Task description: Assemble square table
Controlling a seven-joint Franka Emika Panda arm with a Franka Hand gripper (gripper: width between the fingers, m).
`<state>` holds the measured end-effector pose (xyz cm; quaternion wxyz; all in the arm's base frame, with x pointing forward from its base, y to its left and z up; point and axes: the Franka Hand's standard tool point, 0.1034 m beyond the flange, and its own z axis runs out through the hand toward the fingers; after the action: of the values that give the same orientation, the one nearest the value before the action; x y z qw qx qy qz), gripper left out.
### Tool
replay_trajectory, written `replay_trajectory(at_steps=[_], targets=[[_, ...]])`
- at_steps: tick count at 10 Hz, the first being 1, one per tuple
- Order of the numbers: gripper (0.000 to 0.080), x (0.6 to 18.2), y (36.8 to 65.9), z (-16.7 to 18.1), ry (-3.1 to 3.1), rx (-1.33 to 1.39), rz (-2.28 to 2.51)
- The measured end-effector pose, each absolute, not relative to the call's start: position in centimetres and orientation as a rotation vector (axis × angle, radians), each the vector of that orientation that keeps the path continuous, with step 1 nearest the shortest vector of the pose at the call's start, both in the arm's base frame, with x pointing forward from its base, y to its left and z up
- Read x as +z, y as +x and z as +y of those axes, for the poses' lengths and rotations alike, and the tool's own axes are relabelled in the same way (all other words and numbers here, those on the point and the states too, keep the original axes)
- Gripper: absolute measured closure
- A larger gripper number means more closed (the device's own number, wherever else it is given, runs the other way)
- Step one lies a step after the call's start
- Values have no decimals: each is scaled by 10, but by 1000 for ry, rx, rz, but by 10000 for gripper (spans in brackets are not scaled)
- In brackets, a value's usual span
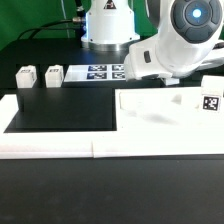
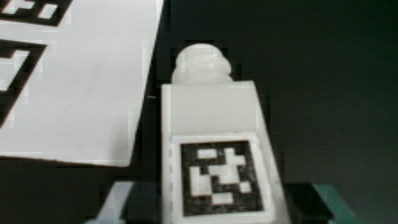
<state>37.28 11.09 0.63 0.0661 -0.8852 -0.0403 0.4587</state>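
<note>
In the wrist view my gripper [image 2: 222,208] is shut on a white leg [image 2: 217,130]. The leg's tag faces the camera and its rounded screw tip [image 2: 205,62] points away over dark table. The dark fingers [image 2: 128,203] press both of its sides. The flat white marker board, with tags on it, lies beside the leg. In the exterior view the held leg [image 1: 210,100] hangs at the right, over the dark table. The arm's wrist [image 1: 185,45] hides the fingers there. Two more legs [image 1: 27,76] [image 1: 54,74] lie at the back left.
The marker board [image 1: 105,72] lies at the back centre in front of the arm's base [image 1: 108,25]. A long low white border wall [image 1: 60,142] runs along the front and left of the work area.
</note>
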Motion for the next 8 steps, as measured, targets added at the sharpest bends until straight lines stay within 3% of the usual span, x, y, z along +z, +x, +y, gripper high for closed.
replay_trajectory(at_steps=[4, 5, 8], targets=[[509, 86, 398, 90, -2630, 1337, -140], [509, 96, 408, 90, -2682, 1230, -139], [509, 93, 415, 83, -2830, 898, -112]])
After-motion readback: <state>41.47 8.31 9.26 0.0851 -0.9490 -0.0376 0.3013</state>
